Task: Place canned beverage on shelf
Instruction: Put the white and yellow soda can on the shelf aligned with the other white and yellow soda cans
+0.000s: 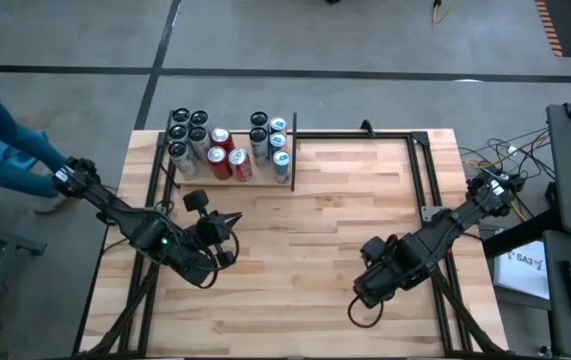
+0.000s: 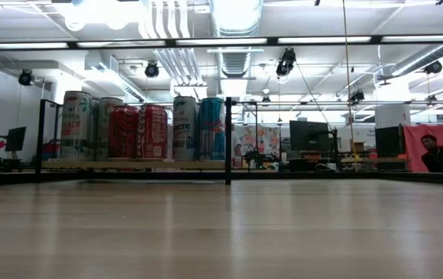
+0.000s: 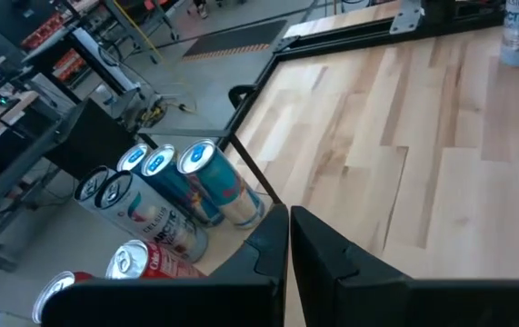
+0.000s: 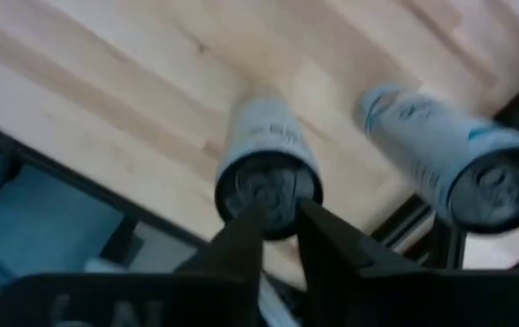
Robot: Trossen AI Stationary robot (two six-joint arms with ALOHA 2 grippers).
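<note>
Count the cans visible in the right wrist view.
2. One pale can is just ahead of the right pincer. A second, pale blue can is beside it, nearer the black frame. More may sit outside this view.

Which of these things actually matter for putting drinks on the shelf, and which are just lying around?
Job: shelf; cans on it; pale can before right arm's wrist; second pale can; right arm; left arm, waiting.
Lying about: black frame; cables; person's blue sleeve.
</note>
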